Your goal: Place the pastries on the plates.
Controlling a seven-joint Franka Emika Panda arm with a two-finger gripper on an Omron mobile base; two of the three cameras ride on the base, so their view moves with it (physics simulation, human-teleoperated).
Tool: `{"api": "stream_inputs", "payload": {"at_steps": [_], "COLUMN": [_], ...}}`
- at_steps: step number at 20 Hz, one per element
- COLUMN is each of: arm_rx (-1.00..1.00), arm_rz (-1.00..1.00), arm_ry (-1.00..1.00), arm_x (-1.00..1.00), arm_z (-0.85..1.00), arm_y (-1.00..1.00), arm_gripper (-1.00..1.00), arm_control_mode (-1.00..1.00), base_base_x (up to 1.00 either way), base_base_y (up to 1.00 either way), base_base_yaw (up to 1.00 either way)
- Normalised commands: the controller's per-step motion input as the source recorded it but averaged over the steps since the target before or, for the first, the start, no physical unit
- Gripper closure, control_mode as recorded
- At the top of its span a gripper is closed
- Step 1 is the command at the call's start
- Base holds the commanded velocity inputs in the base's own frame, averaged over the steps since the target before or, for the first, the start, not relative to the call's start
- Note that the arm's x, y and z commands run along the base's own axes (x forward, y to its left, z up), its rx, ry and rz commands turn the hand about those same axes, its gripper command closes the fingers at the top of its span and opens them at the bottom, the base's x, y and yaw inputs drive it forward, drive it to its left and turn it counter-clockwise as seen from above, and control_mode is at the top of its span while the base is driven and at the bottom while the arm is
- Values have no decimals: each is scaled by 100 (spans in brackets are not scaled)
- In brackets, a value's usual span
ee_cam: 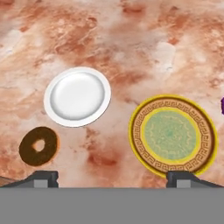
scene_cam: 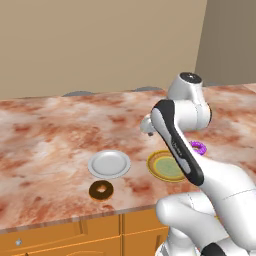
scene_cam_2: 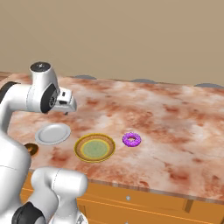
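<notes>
Dark little fingertips (ee_cam: 43, 177) of my gripper (ee_cam: 113, 177) stick up at the bottom of the hand view, one on each side and far apart, so my gripper is open wide and holds nothing. In the right base view my gripper (scene_cam_2: 66, 105) hangs up in the air over the counter (scene_cam_2: 175, 122), past the white plate.

Looking down from my hand, the white plate (ee_cam: 77, 96) sits below me and has nothing on it. Just beside it is the brown doughnut (ee_cam: 39, 146), lying flat on the counter near the front edge. It does not touch the plate. On the other side is the yellow plate (ee_cam: 173, 134) with its gold rim and pale green middle. It has nothing on it too.

In the left base view the white plate (scene_cam: 109, 164) and the yellow plate (scene_cam: 162, 166) sit side by side with a small gap between them. The brown doughnut (scene_cam: 101, 190) is in front of the white plate.

The purple doughnut (scene_cam_2: 131, 139) lies flat on the counter just beside the yellow plate (scene_cam_2: 95, 148), on the side away from the white plate (scene_cam_2: 53, 133). It is not touching the plate.

The counter is pink and brown stone. Orange wood drawers (scene_cam_2: 144, 208) sit under it.
</notes>
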Motion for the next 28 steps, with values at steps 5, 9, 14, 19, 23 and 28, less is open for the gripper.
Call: {"api": "stream_inputs", "payload": {"at_steps": [5, 9, 14, 19, 23, 28], "arm_rx": [0, 0, 2, 7, 3, -1], "arm_rz": [5, 3, 4, 2, 0, 0], "arm_ry": [3, 14, 23, 27, 18, 4], "arm_x": [1, 5, 0, 0, 0, 2], "arm_z": [-56, -59, -71, -81, -77, -52], "arm_y": [79, 76, 48, 30, 60, 43], "arm_gripper": [-100, -100, -100, -100, -100, -100], "arm_control_mode": [-100, -100, -100, -100, -100, -100], "base_base_x": [0, 0, 0, 0, 0, 0], "base_base_y": [0, 0, 0, 0, 0, 0], "base_base_yaw": [0, 0, 0, 0, 0, 0]}}
